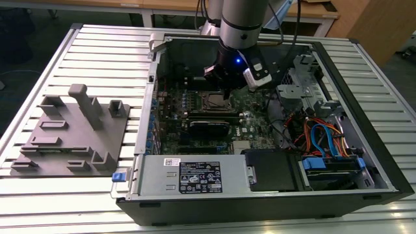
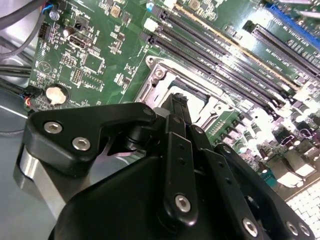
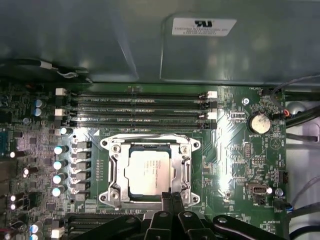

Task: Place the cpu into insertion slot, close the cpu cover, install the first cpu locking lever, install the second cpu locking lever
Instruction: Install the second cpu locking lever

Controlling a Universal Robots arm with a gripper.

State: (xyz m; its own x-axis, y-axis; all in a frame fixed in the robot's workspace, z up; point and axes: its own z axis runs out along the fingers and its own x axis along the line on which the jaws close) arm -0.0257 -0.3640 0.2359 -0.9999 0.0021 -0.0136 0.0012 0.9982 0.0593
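Small square cpu w/ dull silvery metal top point(image 3: 150, 171) seated in silver-rimmed insertion slot point(image 3: 107, 196), centre of first wrist view; thin silvery cpu cover frame point(image 3: 148, 141) down around it. Black gripper point(image 3: 171, 199) fingers pinched together, empty, at socket's lower edge. Likely light, stiff, fragile; hold by edges.

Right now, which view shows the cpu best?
First wrist view: the cpu lies flat, seen from above, framed by the cpu cover. In the exterior view it is a small patch beside the gripper. In the second wrist view the gripper blocks it.
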